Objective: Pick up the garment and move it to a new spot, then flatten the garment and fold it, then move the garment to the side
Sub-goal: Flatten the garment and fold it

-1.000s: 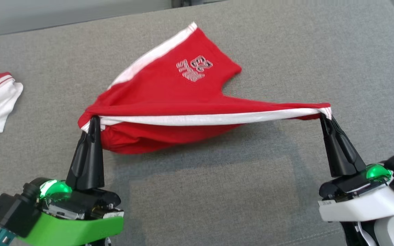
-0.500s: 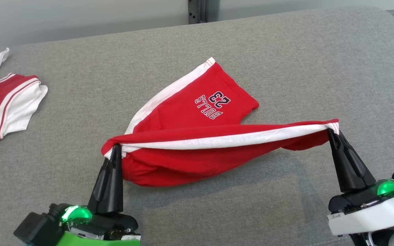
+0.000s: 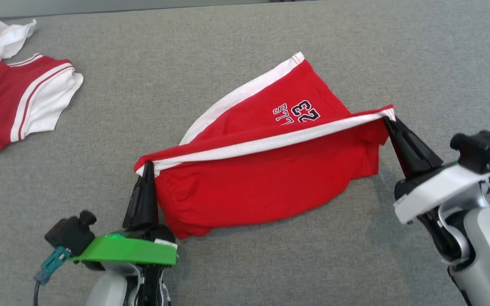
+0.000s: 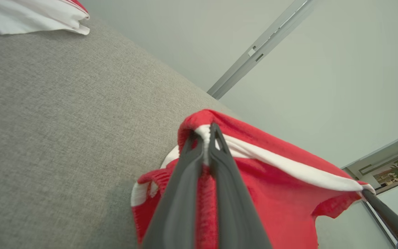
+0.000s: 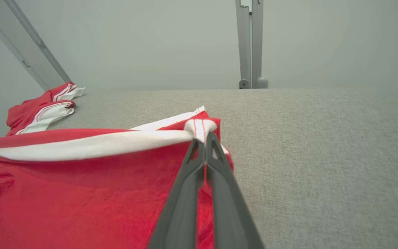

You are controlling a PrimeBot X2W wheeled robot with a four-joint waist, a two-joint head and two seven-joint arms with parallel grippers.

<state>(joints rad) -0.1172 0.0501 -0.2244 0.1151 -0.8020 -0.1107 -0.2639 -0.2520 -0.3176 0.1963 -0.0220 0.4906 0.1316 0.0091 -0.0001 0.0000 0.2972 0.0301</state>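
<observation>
**Shorts pinched at two corners: how I'd get them down flat**

Both hands are clamped on cloth here, with no gap between the fingers. The left hand (image 3: 147, 166) pinches the corner of the red cotton shorts with white trim (image 3: 262, 191) on the side nearer the crumpled red-and-white jersey (image 3: 15, 97). The right hand (image 3: 388, 120) has the corner farther from the jersey. The shorts themselves are well apart from the jersey, off to the robot's right of it.

The white-trimmed edge (image 3: 270, 143) is pulled into a straight line between the two hands and lifted off the grey fabric surface (image 3: 185, 51). The leg with the printed 23 (image 3: 305, 111) lies on the surface. The rest of the cloth sags under the tight edge in a loose belly.

My read is that this is the carry-and-spread part, with the flattening not done yet.

- Hold the edge tight but don't pull the hands further apart. Those are small pinches right at the corners, so they could slip.
- Lower both hands at the same rate so the edge lands level, not one corner first.
- Drag gently away from the leg on the surface while lowering, so the saggy belly rolls out flat and doesn't bunch up underneath.
- Don't drift toward the jersey, or the two pieces could overlap.
- Let go only once the edge is resting on the surface.
</observation>
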